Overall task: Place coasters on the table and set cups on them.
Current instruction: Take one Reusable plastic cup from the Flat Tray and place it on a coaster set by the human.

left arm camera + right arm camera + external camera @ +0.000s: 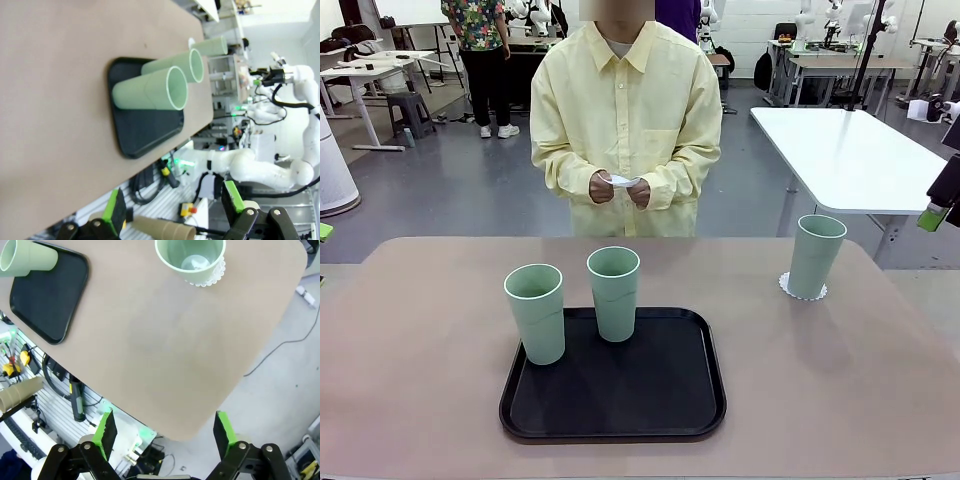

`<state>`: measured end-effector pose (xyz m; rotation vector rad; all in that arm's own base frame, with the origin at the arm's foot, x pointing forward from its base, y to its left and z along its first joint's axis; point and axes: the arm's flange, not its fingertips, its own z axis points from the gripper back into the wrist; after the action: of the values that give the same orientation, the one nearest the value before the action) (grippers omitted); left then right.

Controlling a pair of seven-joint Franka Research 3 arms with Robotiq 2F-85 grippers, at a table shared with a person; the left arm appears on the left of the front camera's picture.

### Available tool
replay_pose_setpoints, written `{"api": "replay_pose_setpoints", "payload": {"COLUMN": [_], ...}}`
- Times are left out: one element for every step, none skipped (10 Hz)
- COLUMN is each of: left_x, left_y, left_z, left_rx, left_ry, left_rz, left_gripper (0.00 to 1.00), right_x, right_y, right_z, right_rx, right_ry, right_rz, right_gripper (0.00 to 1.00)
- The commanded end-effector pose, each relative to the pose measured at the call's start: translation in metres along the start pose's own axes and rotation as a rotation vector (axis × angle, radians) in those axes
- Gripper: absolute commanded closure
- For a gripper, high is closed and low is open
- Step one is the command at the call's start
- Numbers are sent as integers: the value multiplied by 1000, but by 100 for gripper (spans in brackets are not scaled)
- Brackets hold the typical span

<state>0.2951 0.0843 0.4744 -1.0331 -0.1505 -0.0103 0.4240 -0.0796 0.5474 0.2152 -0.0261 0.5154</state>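
The beige-pink bench (410, 400) spreads before me, and the person (625, 110) in a pale yellow shirt stands at its twelve o'clock edge. Beyond the bench, at two o'clock, is a white table (850, 150). A black tray (650, 395) lies at six o'clock on the bench, close to my edge. Three mint-green cups stand upright, mouths up. The first cup (535, 313) is at the tray's nine o'clock rim; I cannot tell whether its base sits wholly on the tray. The second cup (614, 292) stands on the tray at eleven o'clock, just beside the first and not touching it. The third cup (815, 255) stands well apart from them, off the tray at two o'clock on the bench. It rests on a lacy white coaster (215, 278) whose scalloped rim peeks out around its base. My left tool (172, 205) hangs at the bench's nine o'clock side, jaws spread wide and holding nothing. My right tool (165, 432) hovers at the bench's three o'clock side, jaws just as wide, with nothing between its green pads (106, 432). The person's hands (603, 187) meet at the waist, pinching a small white piece (622, 181), too small for me to make out
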Motion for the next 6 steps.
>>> {"api": "replay_pose_setpoints", "payload": {"left_x": [-2, -2, -2, -2, -2, -2], "left_y": [2, 2, 2, 2, 2, 2], "left_z": [1, 1, 1, 1, 1, 1], "left_rx": [-3, -3, -3, -3, -3, -3], "left_ry": [-1, -1, -1, -1, -1, -1], "left_rz": [-14, -14, -14, -14, -14, -14], "left_gripper": [0, 0, 0, 0, 0, 0], "right_x": [-2, 0, -29, -45, -57, -62], "right_y": [0, 0, -21, -39, -58, -69], "right_z": [-1, 0, -14, -20, -29, -43], "right_rx": [-2, 0, 212, 497, 742, 882], "right_ry": [-5, 0, -155, -332, -510, -567], "right_rz": [10, 0, 36, 131, 188, 181], "right_gripper": [0, 0, 0, 0, 0, 0]}}
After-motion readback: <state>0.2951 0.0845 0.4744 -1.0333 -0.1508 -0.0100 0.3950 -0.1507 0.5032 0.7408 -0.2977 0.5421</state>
